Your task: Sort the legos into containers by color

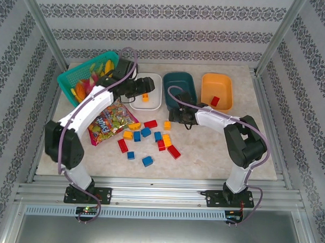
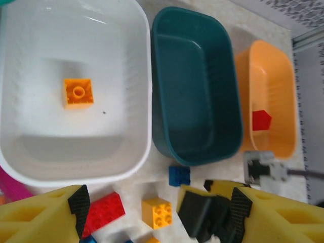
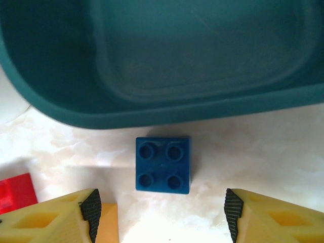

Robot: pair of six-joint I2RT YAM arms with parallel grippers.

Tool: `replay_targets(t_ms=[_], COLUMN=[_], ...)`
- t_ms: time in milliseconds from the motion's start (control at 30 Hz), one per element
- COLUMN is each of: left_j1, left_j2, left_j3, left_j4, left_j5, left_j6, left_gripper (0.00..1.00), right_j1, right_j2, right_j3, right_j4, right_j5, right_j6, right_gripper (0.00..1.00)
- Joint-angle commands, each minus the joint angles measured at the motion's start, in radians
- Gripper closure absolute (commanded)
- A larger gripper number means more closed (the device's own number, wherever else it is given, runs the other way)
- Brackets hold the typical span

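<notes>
Three tubs stand in a row at the back. The white tub [image 1: 158, 92] [image 2: 76, 147] holds one orange brick [image 1: 145, 98] [image 2: 78, 93]. The dark teal tub [image 1: 180, 80] [image 2: 195, 86] [image 3: 162, 61] is empty inside. The orange tub [image 1: 217, 83] [image 2: 266, 76] holds one red brick [image 1: 215, 101] [image 2: 261, 120]. My left gripper [image 1: 147, 88] [image 2: 159, 210] hangs open above the white tub's near edge, nothing between its fingers. My right gripper [image 1: 173, 115] [image 3: 162, 215] is open, low over a blue brick [image 3: 163, 164] [image 2: 179, 175] that lies on the table just in front of the teal tub. Several loose legos [image 1: 151, 136] lie mid-table.
A teal mesh basket [image 1: 73, 78] with toy fruit sits at the back left, and a colourful candy bag [image 1: 111, 122] lies under the left arm. A red brick [image 2: 104, 212] [image 3: 15, 192] and a yellow brick [image 2: 157, 212] lie close to the blue one.
</notes>
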Motion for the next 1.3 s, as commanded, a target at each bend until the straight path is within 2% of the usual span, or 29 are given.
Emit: replay_targets(t_ms=[0, 167, 400, 700, 800, 867, 1000, 1167, 1267], left_j1=[-0.016, -0.021, -0.025, -0.030, -0.034, -0.037, -0.048, -0.072, -0.073], left_j2=[-0.056, -0.190, -0.298, -0.391, -0.406, -0.415, -0.432, -0.481, -0.490], left_j3=[-0.120, -0.271, -0.386, -0.467, -0.481, -0.490, -0.522, -0.565, -0.555], left_j4=[0.112, 0.207, 0.202, 0.161, 0.161, 0.159, 0.164, 0.177, 0.206], left_j5=[0.036, 0.071, 0.105, 0.122, 0.122, 0.136, 0.204, 0.241, 0.236], left_j6=[-0.051, -0.095, -0.130, -0.132, -0.131, -0.124, -0.123, -0.157, -0.188], left_gripper=[0.24, 0.24, 0.24, 0.24, 0.24, 0.25, 0.25, 0.25, 0.25], right_j1=[0.006, 0.024, 0.027, 0.026, 0.032, 0.039, 0.056, 0.073, 0.086], right_j2=[0.033, 0.060, 0.106, 0.152, 0.143, 0.118, 0.030, -0.158, -0.267], right_j3=[0.031, 0.049, 0.076, 0.108, 0.107, 0.096, 0.048, -0.054, -0.051], right_j4=[-0.026, -0.019, -0.059, -0.059, -0.061, -0.068, -0.104, -0.191, -0.243], right_j5=[0.048, 0.049, 0.090, 0.090, 0.097, 0.103, 0.100, 0.065, 0.067], right_j6=[0.006, -0.006, -0.004, -0.024, -0.030, -0.031, -0.017, 0.033, 0.012], right_gripper=[0.36, 0.39, 0.42, 0.58, 0.67, 0.72, 0.74, 0.77, 0.78])
